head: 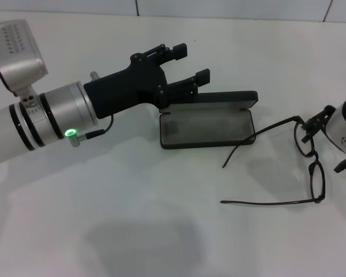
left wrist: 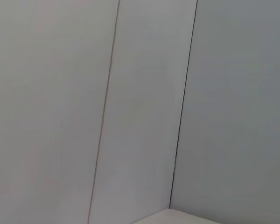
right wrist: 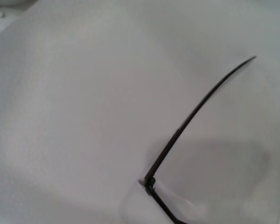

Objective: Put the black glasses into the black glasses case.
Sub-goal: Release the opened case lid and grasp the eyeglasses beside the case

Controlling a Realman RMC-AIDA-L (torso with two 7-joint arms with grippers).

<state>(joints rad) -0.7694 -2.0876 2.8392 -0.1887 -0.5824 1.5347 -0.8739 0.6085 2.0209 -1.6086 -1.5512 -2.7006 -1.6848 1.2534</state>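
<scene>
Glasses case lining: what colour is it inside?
Grey, inside the open black glasses case; the head view shows it best.

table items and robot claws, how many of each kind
black glasses: 1
black glasses case: 1
claws: 2, left claw over the case, right claw at the glasses
total: 4

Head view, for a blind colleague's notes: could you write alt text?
On a white table, the black glasses lie unfolded right of the open black glasses case. The left tool hovers open at the case's far left corner; the right tool is at the frame.
</scene>
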